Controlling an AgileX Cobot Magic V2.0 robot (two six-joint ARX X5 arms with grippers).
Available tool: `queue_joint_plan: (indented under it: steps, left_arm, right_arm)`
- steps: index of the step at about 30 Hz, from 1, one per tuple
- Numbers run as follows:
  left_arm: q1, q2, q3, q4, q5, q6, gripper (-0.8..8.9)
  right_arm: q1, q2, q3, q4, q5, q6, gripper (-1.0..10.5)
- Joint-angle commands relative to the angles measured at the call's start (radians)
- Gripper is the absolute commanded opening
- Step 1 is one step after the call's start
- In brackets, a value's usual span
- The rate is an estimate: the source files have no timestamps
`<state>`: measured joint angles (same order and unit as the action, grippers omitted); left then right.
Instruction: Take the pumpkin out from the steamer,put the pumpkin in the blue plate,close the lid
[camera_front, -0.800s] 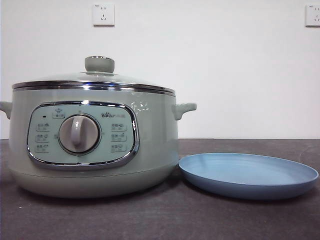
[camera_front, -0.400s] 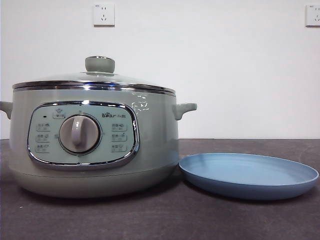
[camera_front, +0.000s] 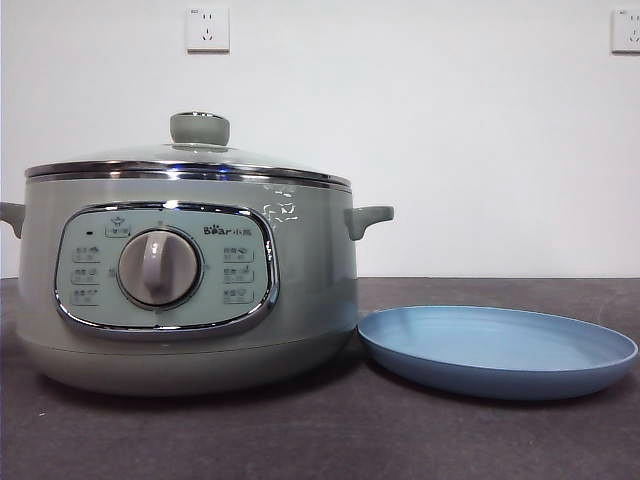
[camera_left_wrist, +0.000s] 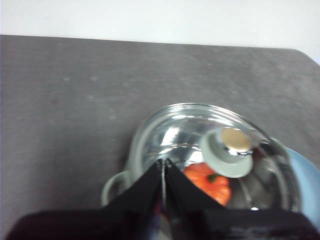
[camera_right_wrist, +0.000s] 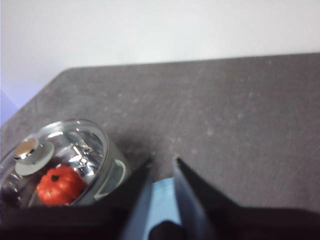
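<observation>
The sage-green steamer stands at the left of the table with the glass lid resting on its rim. The pumpkin lies inside and shows orange through the glass in both wrist views; the front view hides it. Right of the pot, the blue plate lies bare. My left gripper hovers high above the pot, jaws shut together, holding nothing. High over the plate's near side, my right gripper has its jaws a little apart, with nothing between them. Neither arm shows in the front view.
The pot's side handle sticks out toward the plate. The dark grey tabletop stretches behind and to the right of the pot. Behind the table is a white wall with two sockets.
</observation>
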<state>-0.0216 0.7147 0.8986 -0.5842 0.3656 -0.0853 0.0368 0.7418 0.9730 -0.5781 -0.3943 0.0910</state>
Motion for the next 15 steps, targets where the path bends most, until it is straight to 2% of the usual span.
queue_joint_plan:
  steps: [1,2,4,5,10,15]
  left_arm:
    - [0.0,0.024,0.026,0.003,0.035,0.028,3.44]
    - [-0.003,0.034,0.034,0.003,0.035,0.026,4.03]
    - [-0.011,0.045,0.041,0.007,0.035,0.024,4.16]
    - [-0.018,0.05,0.042,0.014,0.035,0.014,4.16]
    - [-0.066,0.106,0.065,0.021,0.035,0.003,4.16]
    - [-0.16,0.22,0.132,0.014,0.033,0.004,4.16]
  right_arm:
    - [-0.002,0.036,0.016,-0.011,-0.004,-0.019,3.7]
    - [-0.002,0.047,0.016,-0.012,-0.003,-0.013,4.6]
    - [-0.002,0.062,0.016,-0.015,0.001,-0.009,5.8]
    - [-0.002,0.068,0.016,-0.018,0.001,-0.009,6.0]
    - [-0.001,0.076,0.016,-0.024,0.0,-0.008,6.0]
    - [0.013,0.076,0.016,-0.023,0.001,-0.003,6.0]
